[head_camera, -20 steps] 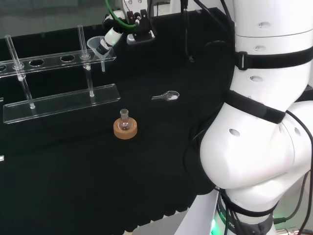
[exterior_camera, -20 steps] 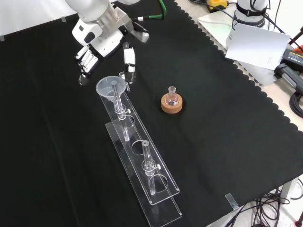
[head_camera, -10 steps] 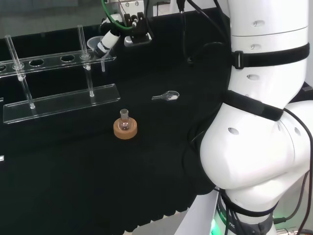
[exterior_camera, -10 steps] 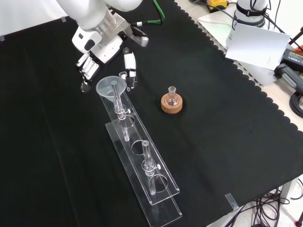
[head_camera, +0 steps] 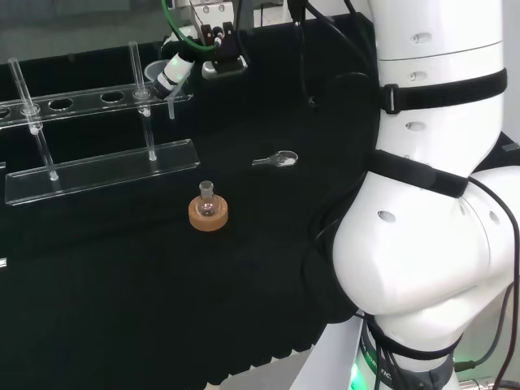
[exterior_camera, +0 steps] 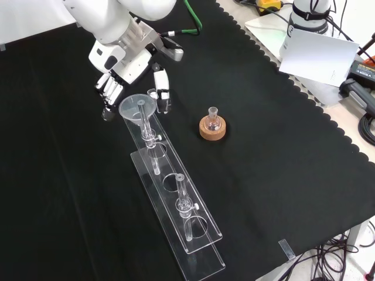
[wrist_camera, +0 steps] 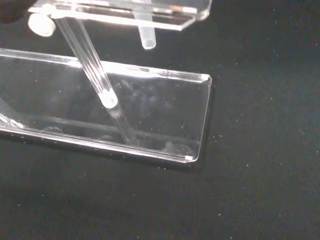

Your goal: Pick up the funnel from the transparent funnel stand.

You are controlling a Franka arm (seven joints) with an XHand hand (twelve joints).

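The clear funnel [exterior_camera: 137,107] sits in the end hole of the transparent stand [exterior_camera: 176,205], its stem hanging through the upper shelf. In the head view the funnel [head_camera: 156,76] is at the stand's [head_camera: 101,169] right end. My hand [exterior_camera: 125,60] hovers just beyond the funnel, open, with its fingers [exterior_camera: 109,89] to the left of the rim and the thumb [exterior_camera: 162,88] to its right in the front view. In the head view the hand [head_camera: 173,68] overlaps the funnel's rim. The wrist view looks down on the stand's base plate [wrist_camera: 155,112], a post [wrist_camera: 92,70] and the funnel's stem tip [wrist_camera: 146,38].
A small round flask on a cork ring [exterior_camera: 212,125] stands right of the stand in the front view, also visible in the head view as the flask [head_camera: 208,210]. A small clear scoop [head_camera: 277,159] lies on the cloth. The stand carries two upright posts [exterior_camera: 184,193]. The cloth's scalloped edge [exterior_camera: 328,117] runs along the right.
The hand has come down and closer to the funnel, its fingers and thumb now flanking the rim. The funnel, the stand and the flask have not moved.
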